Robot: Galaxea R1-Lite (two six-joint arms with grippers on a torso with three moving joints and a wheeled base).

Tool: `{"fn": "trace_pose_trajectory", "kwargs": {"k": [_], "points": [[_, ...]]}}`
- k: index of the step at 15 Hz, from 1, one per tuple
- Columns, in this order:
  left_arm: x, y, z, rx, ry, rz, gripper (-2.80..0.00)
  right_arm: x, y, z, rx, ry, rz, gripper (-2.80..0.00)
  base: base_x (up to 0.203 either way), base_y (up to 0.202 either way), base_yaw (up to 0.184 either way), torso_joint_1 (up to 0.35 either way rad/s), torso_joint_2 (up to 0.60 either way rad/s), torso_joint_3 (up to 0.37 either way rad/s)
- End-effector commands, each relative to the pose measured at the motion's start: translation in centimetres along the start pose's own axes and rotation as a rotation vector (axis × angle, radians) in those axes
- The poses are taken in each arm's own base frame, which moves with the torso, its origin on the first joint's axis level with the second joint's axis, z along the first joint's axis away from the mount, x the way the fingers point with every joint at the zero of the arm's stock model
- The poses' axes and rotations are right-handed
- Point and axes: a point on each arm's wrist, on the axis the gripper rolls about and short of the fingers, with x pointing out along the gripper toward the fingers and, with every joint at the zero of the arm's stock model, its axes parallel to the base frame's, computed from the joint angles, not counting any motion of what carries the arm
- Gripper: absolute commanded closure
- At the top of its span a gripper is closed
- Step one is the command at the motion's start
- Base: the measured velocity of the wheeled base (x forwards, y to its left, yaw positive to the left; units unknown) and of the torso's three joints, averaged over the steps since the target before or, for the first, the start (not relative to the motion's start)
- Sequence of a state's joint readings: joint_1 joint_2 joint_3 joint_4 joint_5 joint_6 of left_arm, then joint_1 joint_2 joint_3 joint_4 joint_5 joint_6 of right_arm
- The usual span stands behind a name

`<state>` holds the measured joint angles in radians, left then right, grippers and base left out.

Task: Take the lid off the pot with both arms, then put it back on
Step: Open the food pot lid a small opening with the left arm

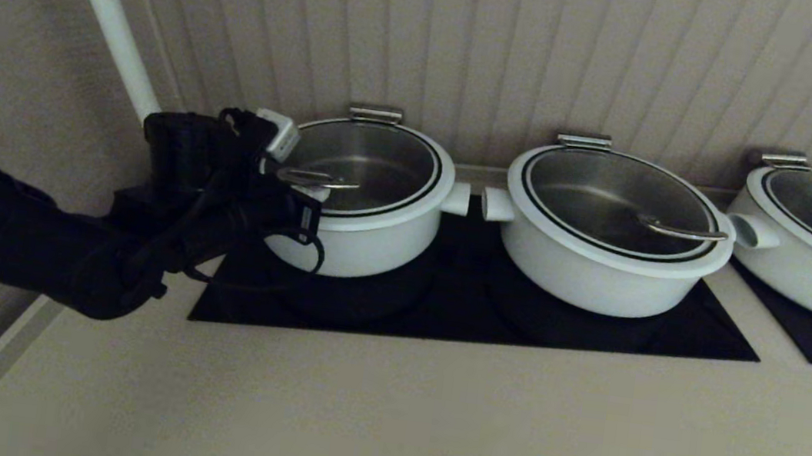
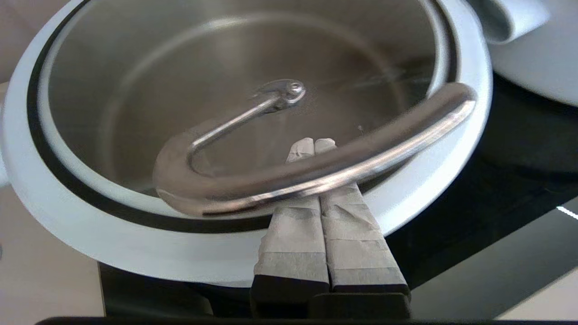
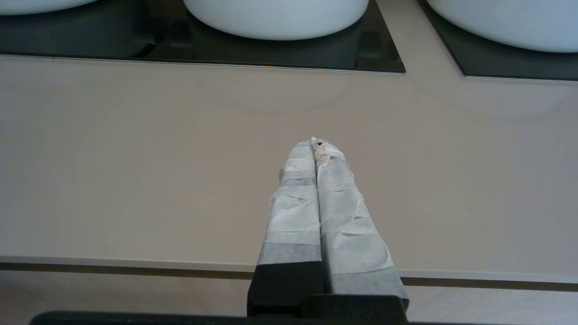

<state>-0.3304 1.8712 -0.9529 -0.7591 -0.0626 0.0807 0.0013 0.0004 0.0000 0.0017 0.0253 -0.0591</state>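
Lid (image 2: 244, 113) on pot (image 1: 365, 242) — left gripper (image 2: 314, 143) jaws closed, under handle (image 2: 316, 174); right gripper (image 3: 318, 144) closed too.

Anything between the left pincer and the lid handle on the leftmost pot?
Nothing visible. The left pincer, fingers pressed together, is already slid under the lid's wire handle, over the glass. The right pincer is shut, back over the bare counter.
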Motion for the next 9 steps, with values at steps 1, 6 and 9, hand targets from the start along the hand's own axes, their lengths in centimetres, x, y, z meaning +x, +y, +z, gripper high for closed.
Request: {"fn": "trace_pose_trajectory", "kwargs": {"k": [1, 6, 9], "points": [[0.6, 0.5, -0.5, 0.0, 0.009, 0.012, 0.0, 0.0, 0.0, 0.0, -0.001, 0.0, 0.0, 0.0, 0.0, 0.0, 0.0, 0.0, 0.0, 0.0], [1.2, 1.8, 0.5, -0.001, -0.032, 0.047, 0.0, 0.0, 0.0, 0.0, -0.001, 0.0, 0.0, 0.0, 0.0, 0.0, 0.0, 0.0, 0.0, 0.0], [1.5, 2.4, 0.7, -0.001, -0.043, 0.062, 0.0, 0.0, 0.0, 0.0, -0.001, 0.0, 0.0, 0.0, 0.0, 0.0, 0.0, 0.0, 0.0, 0.0]]}}
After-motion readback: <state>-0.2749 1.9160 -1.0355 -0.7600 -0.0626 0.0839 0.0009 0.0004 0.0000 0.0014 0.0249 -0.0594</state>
